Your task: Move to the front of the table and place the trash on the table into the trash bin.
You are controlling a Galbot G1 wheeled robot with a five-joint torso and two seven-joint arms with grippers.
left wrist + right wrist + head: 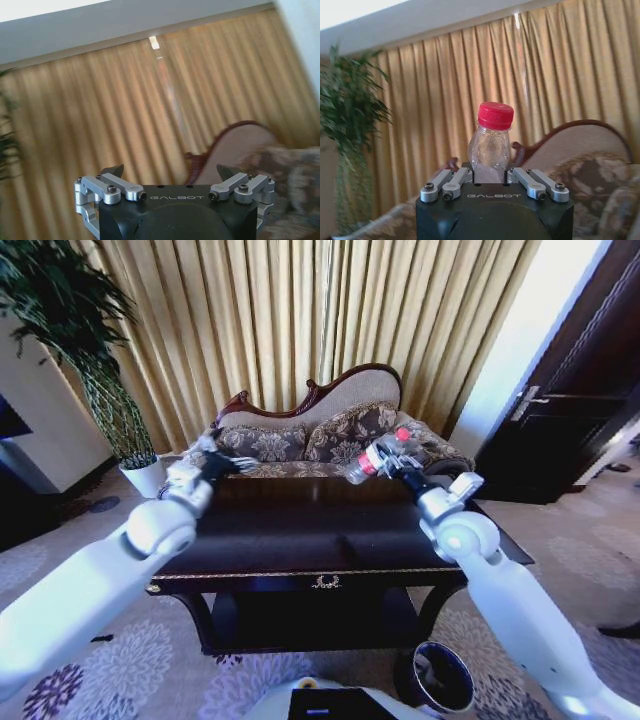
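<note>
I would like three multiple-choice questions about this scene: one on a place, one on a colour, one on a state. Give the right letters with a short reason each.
1. Where is the trash bin?
A. on the table
B. on the carpet by the table's front right corner
C. on the sofa

2. What colour is the bottle's cap?
A. red
B. blue
C. green

3. What state is the left claw in?
A. shut on paper
B. shut on the bottle
C. open, holding nothing

Answers: 1 B, the head view shows it on the floor there. 2 A, the right wrist view shows a red cap. 3 C, its fingers stand apart; the right claw holds the bottle.
</note>
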